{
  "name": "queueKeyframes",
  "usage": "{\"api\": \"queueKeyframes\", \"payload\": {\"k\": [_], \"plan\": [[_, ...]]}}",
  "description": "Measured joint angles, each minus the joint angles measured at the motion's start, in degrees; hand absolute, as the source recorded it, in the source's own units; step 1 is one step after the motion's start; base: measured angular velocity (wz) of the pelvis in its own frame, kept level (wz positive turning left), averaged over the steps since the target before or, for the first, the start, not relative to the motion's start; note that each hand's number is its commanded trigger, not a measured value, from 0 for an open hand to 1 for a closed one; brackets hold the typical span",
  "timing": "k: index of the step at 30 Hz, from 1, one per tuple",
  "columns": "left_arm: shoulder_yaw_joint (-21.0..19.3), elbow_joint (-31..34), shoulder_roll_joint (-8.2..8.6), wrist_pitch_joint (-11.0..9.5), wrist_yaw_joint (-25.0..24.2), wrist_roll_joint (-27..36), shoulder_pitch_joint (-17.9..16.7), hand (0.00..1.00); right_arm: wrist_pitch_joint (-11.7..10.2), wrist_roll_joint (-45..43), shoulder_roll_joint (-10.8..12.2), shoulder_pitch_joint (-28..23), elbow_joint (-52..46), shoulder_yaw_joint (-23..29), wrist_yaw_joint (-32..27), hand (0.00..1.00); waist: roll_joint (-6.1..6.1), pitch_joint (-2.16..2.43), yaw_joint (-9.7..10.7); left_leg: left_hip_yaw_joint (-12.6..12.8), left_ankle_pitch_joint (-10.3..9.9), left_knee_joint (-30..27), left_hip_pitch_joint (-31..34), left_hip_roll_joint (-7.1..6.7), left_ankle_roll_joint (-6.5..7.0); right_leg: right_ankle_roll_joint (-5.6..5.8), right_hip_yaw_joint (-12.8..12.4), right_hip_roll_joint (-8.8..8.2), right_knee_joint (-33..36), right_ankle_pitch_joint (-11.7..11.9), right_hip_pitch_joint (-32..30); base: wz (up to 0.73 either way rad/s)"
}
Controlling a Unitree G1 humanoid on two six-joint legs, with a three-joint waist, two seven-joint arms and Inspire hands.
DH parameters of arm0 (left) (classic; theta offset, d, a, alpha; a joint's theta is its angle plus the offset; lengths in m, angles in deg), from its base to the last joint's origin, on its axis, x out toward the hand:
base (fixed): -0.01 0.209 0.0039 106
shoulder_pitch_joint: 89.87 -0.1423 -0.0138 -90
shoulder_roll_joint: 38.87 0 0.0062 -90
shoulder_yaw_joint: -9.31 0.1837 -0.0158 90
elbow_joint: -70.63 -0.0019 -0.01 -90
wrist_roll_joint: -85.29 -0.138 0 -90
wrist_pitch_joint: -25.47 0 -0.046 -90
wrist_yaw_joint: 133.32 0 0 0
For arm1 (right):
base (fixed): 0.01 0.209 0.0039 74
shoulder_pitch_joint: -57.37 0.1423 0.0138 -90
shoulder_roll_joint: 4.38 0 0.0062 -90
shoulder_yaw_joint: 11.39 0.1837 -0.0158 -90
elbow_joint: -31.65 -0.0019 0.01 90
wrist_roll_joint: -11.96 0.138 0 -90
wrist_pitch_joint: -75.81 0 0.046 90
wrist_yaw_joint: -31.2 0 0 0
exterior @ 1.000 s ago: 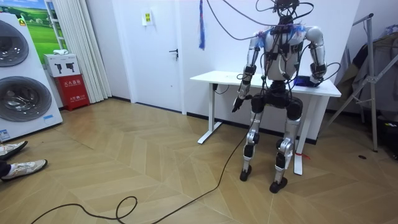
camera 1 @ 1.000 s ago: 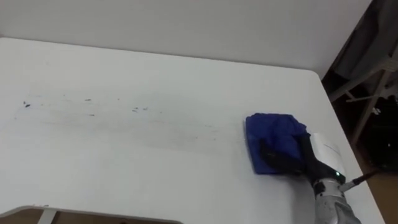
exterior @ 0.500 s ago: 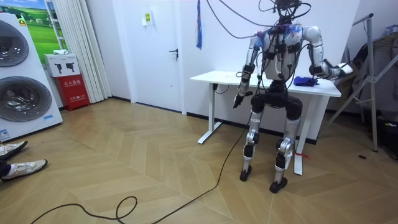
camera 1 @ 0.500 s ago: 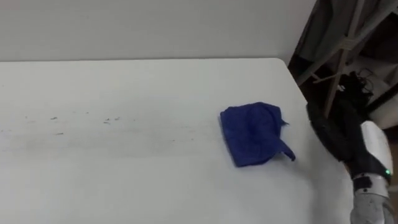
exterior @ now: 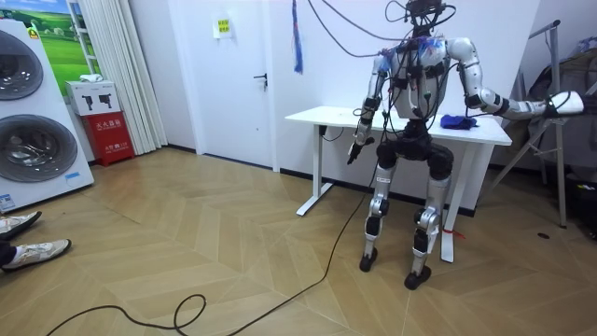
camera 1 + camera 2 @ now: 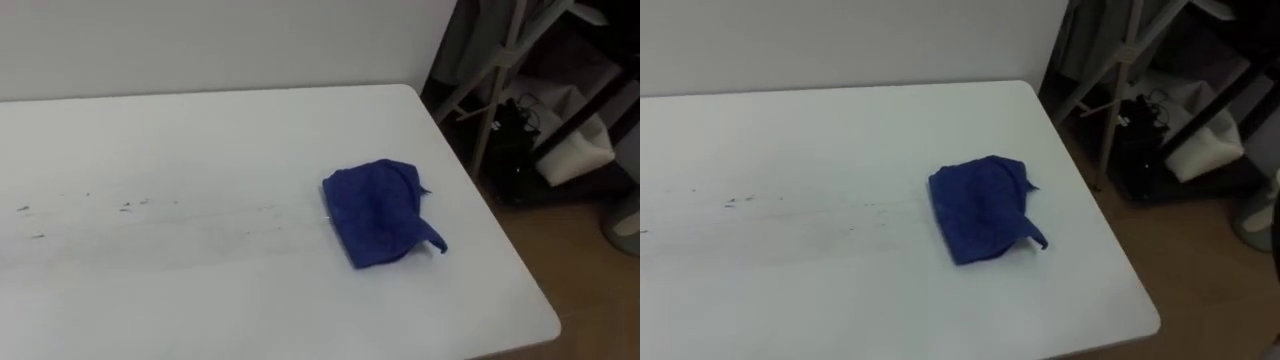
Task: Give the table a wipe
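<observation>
Blue crumpled cloth [image 6: 378, 212], one item, lies bunched on the white rectangular tabletop [image 6: 200, 130] in the left eye view, toward the table's right end, with a small tail pointing at the near right edge. Nothing touches it. Small dark specks [image 6: 130, 205], several, lie scattered well to the cloth's left, and a faint grey streak runs from them toward it. In the room view the robot stands upright at the table's long side, seen from behind. Its right hand [image 5: 562, 101] is held out sideways at arm's length, past the table's end and well apart from the cloth, which shows as a small blue heap near that end. Whether this hand is open or closed cannot be told, though no cloth shows in it. The left hand [image 5: 355, 149] hangs low beside the table's other end, idle and open. The right eye view shows the same lot: cloth near the right end, specks far left, not yet wiped. Judged step: the cloth is set down and no stroke is under way. The next move would call for bringing a hand down flat on the cloth and drawing it leftward along the streak to the specks.
</observation>
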State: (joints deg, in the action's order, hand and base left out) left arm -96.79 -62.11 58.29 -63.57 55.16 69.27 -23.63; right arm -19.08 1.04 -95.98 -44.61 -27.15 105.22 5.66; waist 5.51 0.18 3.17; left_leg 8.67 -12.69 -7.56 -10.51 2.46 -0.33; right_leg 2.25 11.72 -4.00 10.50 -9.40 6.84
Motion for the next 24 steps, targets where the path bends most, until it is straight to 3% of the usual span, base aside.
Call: {"api": "queueKeyframes", "payload": {"k": [9,12,15,18,24], "plan": [[0.05,-1.91,-0.2,1.56,-0.05,-1.19,-0.65,0.0,4.65,13.82,0.3,-2.01,26.29,-0.84,4.57,0.0,-0.79,0.57,1.12,0.11,-0.36,-0.15,0.34,0.08,0.03,0.01,-0.46,0.07,0.23,-0.01,-0.32,-0.01],[0.57,-3.06,-0.01,2.01,-0.04,-2.29,-0.3,0.0,6.21,14.93,2.69,-4.01,31.43,-4.46,6.59,0.0,-1.12,0.41,0.92,-0.02,-0.43,-0.09,-0.26,0.1,0.0,0.01,-0.42,0.1,0.18,-0.01,0.2,-0.01],[2.91,-8.53,0.16,2.97,0.59,-2.72,1.82,0.0,8.66,13.91,5.01,-3.72,36.56,-11.35,9.26,0.0,-2.57,0.27,0.14,-0.02,-0.65,-0.3,-0.68,0.02,0.1,0.04,-0.46,0.07,0.25,0.01,0.69,-0.01],[4.56,-10.44,0.89,3.59,1.57,-3.65,3.2,0.0,10.04,10.73,6.81,-2.43,38.0,-15.54,10.78,0.0,-3.1,0.21,-0.78,-0.05,-0.64,-0.35,-0.67,0.02,0.1,0.04,-0.43,0.07,0.23,0.01,0.66,0.0],[11.83,-13.1,1.73,4.14,2.75,-4.5,5.11,0.0,9.52,8.32,8.23,3.92,34.19,-25.45,12.04,0.0,-4.53,-0.12,-4.02,-0.8,-0.64,-0.4,-0.2,-0.11,0.1,0.08,-0.36,0.17,-0.88,0.03,1.05,0.05]]}}
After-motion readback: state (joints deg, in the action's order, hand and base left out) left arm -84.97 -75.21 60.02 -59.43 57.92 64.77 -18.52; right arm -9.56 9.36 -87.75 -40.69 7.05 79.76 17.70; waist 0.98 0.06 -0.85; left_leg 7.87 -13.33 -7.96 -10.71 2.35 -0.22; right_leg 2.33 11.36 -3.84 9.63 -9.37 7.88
